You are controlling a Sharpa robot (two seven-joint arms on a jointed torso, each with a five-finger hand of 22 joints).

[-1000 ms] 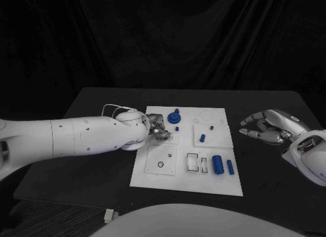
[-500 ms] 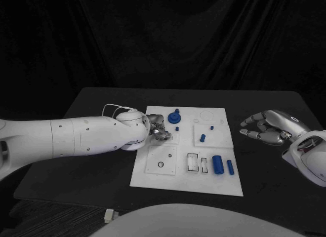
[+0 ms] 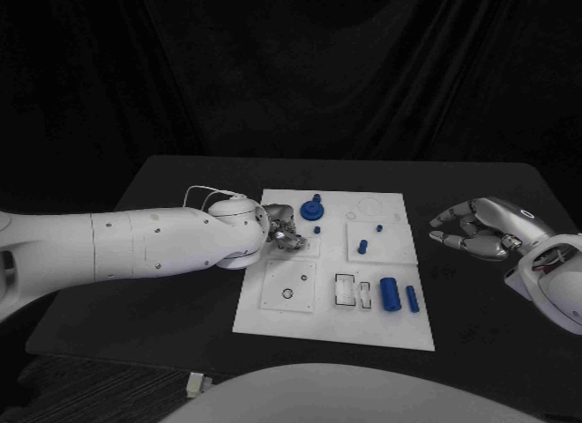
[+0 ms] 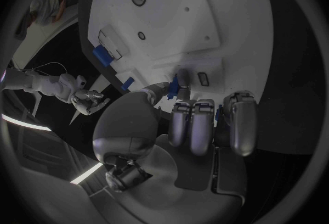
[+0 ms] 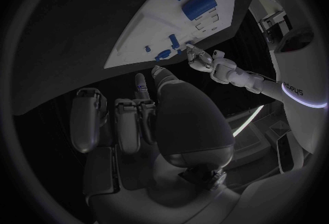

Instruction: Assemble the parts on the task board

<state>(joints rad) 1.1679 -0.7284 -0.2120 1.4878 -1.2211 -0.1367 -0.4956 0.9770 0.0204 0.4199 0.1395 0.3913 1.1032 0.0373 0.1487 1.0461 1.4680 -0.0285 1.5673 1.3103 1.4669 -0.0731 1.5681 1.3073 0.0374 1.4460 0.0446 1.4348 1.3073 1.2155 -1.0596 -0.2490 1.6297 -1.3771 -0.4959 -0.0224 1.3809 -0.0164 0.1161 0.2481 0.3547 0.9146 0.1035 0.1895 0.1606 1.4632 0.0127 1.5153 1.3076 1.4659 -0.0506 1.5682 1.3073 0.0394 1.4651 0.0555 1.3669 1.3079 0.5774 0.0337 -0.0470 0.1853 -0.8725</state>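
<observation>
The left hand (image 3: pixel 279 231) rests at the board's (image 3: pixel 279 313) nine o'clock edge, fingers curled in; whether it holds anything I cannot tell. The right hand (image 3: pixel 475 227) hovers off the board at three o'clock, fingers curled on nothing. Blue parts (image 3: pixel 389 293) lie at the board's five o'clock.

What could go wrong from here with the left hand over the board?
1. The left hand works at the board's left edge close to the blue gear and small pegs; its fingers may knock them.
2. The head view hides the fingertips, so any slip may go unseen.
3. The right hand hangs off the board, unable to steady it.
</observation>
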